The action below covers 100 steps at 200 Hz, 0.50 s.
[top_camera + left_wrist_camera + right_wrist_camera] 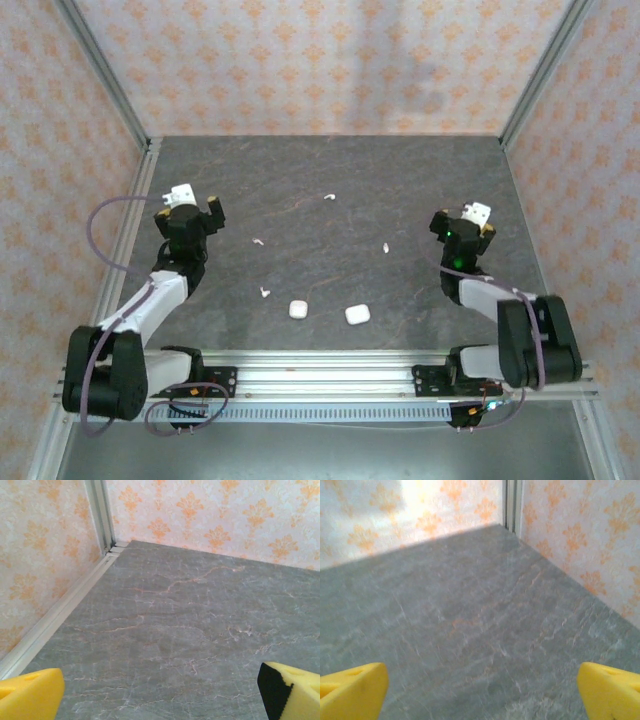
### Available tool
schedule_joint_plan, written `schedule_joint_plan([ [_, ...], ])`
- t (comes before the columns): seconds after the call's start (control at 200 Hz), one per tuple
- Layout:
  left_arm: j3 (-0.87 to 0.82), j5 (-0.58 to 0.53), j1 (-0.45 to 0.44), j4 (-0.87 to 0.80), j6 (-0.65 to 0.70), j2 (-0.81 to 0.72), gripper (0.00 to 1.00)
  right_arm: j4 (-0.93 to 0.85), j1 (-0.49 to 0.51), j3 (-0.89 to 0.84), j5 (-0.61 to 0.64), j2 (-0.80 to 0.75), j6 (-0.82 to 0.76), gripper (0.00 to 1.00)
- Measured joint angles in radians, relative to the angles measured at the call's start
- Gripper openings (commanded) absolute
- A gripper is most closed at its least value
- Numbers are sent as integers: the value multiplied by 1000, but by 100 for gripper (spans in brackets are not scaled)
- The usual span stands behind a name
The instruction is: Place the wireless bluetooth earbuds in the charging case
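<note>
Four earbuds [329,197] lie loose on the table, none seated yet. The nearest earbud [265,292] sits just left of the left case [298,309], the rest are scattered beyond it, and the second case [357,315] is beside it on the right. This looks like the opening reach; next comes a precise pinch on one tiny bud. The left gripper [188,207] and right gripper [462,222] gape wide and empty, well out to either side of that case.

You have a dark grey, marble-veined table [300,170]. Four tiny white earbuds [329,197] lie scattered well apart across its middle. Nearer its front rail sit two white charging cases [298,309], near each other, not touching.
</note>
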Motion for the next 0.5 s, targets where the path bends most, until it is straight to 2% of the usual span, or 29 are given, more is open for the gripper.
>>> schedule_joint_plan([
  [0.09, 83, 2, 0, -181, -48, -55, 100, -227, 1, 121, 3, -64, 52, 91],
  [0.225, 201, 56, 0, -437, -122, -122, 100, -590, 13, 330, -1, -75, 138, 91],
  [0.33, 240, 120, -11, -605, -177, -166, 100, -838, 69, 435, -23, -79, 201, 92],
  [0.395, 240, 146, -53, -700, -206, -186, 100, -964, 124, 460, -50, -94, 248, 91],
  [0.5, 229, 159, -209, -821, -250, -209, 100, -1120, 222, 461, -94, -122, 338, 91],
])
